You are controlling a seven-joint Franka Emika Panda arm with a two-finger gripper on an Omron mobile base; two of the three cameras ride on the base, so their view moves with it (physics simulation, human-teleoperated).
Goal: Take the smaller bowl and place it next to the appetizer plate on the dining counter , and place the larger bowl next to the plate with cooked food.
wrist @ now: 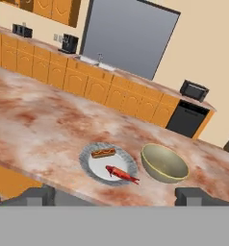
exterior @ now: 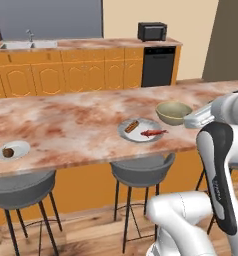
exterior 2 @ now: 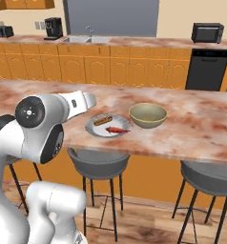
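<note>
Jaws stand spread wide with nothing between them: in the hand view the gripper (wrist: pixel 114 197) shows its two dark tips far apart at the bottom, looking down and forward at the dining counter (exterior: pixel 66 125). On that marbled top the larger bowl (wrist: pixel 164 163) already sits upright and empty, just beside the right edge of the plate with cooked food (wrist: pixel 108 164), close to it though whether the rims touch cannot be told. That grey-rimmed plate carries a hot dog (wrist: pixel 103 153) on its far side and a red piece of food (wrist: pixel 121 174) on its near side. Both things lie near the front edge of the counter, above the grey stools (exterior: pixel 141 172). Relative to the jaws, the bowl lies ahead and below, well apart from the tips and slightly toward the right one, with the plate nearer the middle line. This half of the task looks done, so the step in hand is judged to be a drive of the base to the left, toward the appetizer plate: the arm should hold its pose, keeping the tips clear of the bowl's yellow rim so it does not slide away from the plate. Far to the left in the left base view sits the appetizer plate (exterior: pixel 13 150), a small plate with a brown morsel, which is where the smaller bowl belongs next.
</note>
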